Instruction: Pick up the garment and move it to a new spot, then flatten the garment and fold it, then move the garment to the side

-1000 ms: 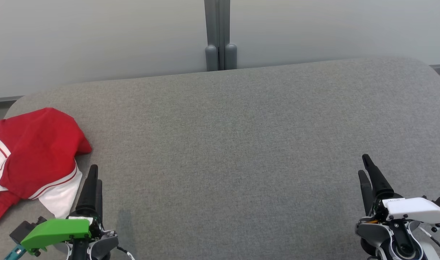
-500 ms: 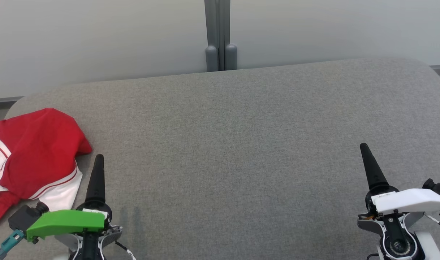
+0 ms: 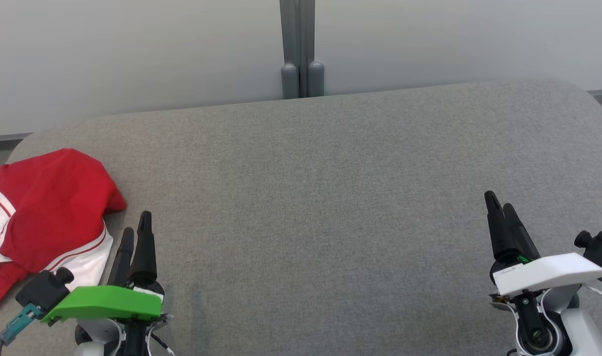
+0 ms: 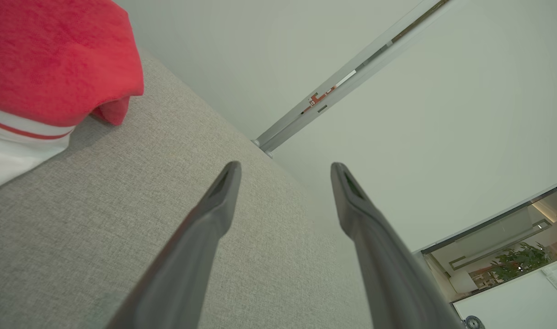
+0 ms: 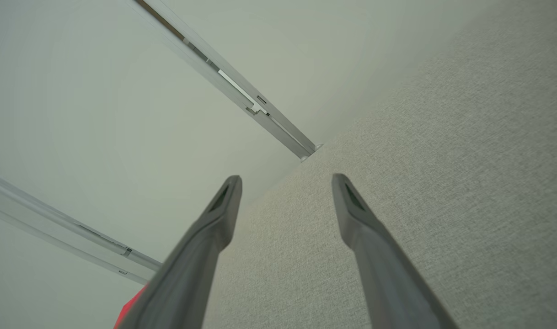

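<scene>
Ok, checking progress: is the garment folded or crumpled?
Crumpled: the garment lies in a rumpled red-and-white heap on the grey surface.

A padded bench (image 3: 330, 188) spans the scene from left to right, its far edge against a wall (image 3: 133, 49). A vertical post (image 3: 301, 44) stands in that wall behind the middle of the bench's far edge. The garment (image 3: 49, 212) lies on the left end of the bench, nearer the front than the back, and runs past the left edge of the head view. The left gripper (image 3: 136, 222) sits over the near left part of the bench, just right of the garment's near right corner and apart from it in the left wrist view. The right gripper (image 3: 498, 200) sits over the near right part, well apart from the garment.
</scene>
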Available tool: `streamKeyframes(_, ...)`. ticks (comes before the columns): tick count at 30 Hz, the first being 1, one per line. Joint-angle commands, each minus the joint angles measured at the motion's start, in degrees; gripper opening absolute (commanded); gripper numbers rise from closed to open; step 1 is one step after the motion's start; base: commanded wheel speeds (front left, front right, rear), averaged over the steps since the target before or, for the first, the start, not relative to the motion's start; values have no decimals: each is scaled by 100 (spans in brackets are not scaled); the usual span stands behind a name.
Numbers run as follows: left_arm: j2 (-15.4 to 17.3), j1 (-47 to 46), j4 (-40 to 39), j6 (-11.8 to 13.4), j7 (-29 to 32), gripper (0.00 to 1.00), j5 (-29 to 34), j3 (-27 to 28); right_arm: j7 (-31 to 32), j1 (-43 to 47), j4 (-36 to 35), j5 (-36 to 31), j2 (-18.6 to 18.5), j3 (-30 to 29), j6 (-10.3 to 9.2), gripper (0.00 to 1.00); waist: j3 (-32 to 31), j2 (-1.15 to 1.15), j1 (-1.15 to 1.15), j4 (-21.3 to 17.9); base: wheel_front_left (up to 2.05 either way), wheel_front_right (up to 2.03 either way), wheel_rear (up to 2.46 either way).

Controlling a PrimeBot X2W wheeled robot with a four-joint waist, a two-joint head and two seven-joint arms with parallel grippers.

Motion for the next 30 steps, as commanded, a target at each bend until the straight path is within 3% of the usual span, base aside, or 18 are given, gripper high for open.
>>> streamKeyframes(1,57,-163,-44,3,-60,100,254,-14,-70,-65,-110,-255,-66,27,1,100,-1,0,0,1,0,0,0)
streamKeyframes(30,64,-238,290,6,-546,100,2225,-185,-523,-9,-59,-2351,-91,211,2,100,-12,0,0,8,0,0,0)
